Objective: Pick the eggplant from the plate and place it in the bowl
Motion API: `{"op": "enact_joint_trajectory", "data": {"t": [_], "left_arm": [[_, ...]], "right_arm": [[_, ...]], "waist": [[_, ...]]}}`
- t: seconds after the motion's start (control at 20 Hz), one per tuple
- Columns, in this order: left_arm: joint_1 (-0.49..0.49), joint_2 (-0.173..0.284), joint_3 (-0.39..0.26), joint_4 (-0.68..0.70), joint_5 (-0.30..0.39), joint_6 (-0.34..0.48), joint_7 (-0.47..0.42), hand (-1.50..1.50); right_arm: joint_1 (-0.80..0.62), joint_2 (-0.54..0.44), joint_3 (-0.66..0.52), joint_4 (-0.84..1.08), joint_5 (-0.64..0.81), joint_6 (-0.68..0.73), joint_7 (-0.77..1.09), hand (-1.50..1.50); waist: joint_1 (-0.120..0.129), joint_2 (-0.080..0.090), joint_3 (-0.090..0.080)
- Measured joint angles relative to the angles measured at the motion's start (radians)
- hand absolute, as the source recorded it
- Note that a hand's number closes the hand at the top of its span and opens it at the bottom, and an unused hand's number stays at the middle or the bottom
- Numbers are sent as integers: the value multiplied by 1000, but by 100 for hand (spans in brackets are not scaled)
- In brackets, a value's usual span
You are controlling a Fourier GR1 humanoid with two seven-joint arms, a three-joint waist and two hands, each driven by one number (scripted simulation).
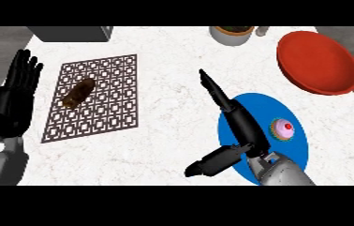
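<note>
The right hand (239,126) hovers over the blue plate (232,126), fingers (214,89) straight and thumb spread away, holding nothing, while the eggplant (78,93) lies far left on the mat (104,112), so closing here risks grabbing the cupcake (283,128).

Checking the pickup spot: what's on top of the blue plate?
A pink cupcake sits on the blue plate. The right hand hangs over it, open, hiding part of its surface.

One blue plate (232,126), one red bowl (314,61), one cupcake (283,129), one patterned mat (93,96), perhaps one eggplant (78,93).
</note>
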Motion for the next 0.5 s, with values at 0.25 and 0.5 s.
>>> {"op": "enact_joint_trajectory", "data": {"t": [0.25, 0.5], "left_arm": [[-26, 9, 24, -9, 18, -8, 38, 0], [-31, -1, 23, -21, 10, -1, 58, 0]], "right_arm": [[161, -75, 97, -172, 196, -97, -15, -150], [217, -231, 100, -363, 325, -69, 122, -150]], "waist": [[-10, 4, 3], [-14, 5, 2]]}}
